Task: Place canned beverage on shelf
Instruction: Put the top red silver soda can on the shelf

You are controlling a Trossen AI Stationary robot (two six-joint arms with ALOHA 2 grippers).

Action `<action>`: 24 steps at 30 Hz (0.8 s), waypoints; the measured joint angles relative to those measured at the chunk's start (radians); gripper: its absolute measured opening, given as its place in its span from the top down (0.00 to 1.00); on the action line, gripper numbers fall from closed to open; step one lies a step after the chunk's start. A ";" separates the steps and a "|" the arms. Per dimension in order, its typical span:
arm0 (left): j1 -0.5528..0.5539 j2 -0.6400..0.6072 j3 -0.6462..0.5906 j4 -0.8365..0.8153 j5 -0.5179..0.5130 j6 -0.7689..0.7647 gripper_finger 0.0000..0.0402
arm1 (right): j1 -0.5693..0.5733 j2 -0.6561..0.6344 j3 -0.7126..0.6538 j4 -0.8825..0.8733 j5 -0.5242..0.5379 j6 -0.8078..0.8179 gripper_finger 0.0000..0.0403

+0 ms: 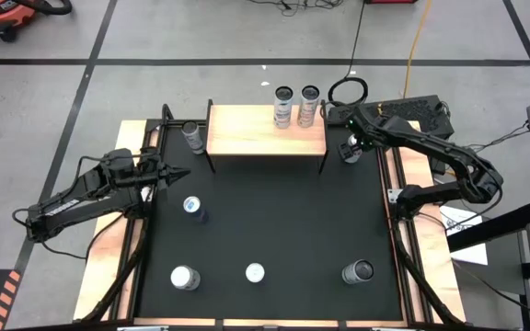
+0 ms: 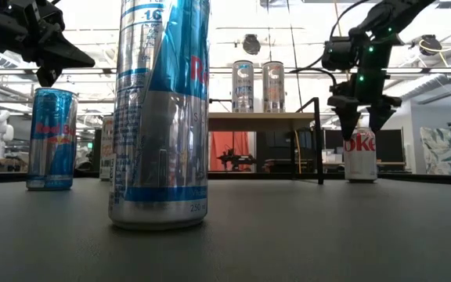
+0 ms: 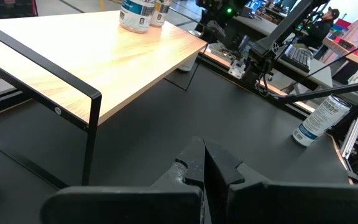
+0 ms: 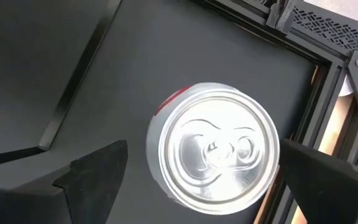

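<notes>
**Two cans shelved; third about to be picked**

Nearest us, four cans stand loose on the tabletop (image 1: 274,221). Left gripper (image 1: 180,173) waits at mid-depth, fingers closed, empty. Farther back, right gripper (image 2: 362,117) hangs over the Coke can (image 2: 359,155) beside the shelf (image 1: 265,133), fingers spread, not yet gripping. On the shelf we count two cans (image 1: 296,107).

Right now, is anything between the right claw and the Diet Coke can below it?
Nothing. The low view shows the open right claw hanging just above the Diet Coke can, and the right wrist view looks straight down on its bare lid.
</notes>
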 joint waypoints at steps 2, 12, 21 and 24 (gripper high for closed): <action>0.000 0.000 0.000 0.000 0.000 0.000 1.00 | 0.000 0.000 -0.007 0.009 0.000 -0.001 0.02; 0.000 0.000 0.000 0.000 0.000 0.000 1.00 | 0.000 0.000 -0.046 0.044 0.001 0.003 0.03; 0.000 0.000 0.000 0.000 0.000 0.000 1.00 | 0.000 0.000 -0.046 0.053 0.003 0.000 0.23; 0.000 0.000 0.000 0.000 0.000 0.000 1.00 | 0.000 -0.001 -0.046 0.053 0.003 0.003 0.31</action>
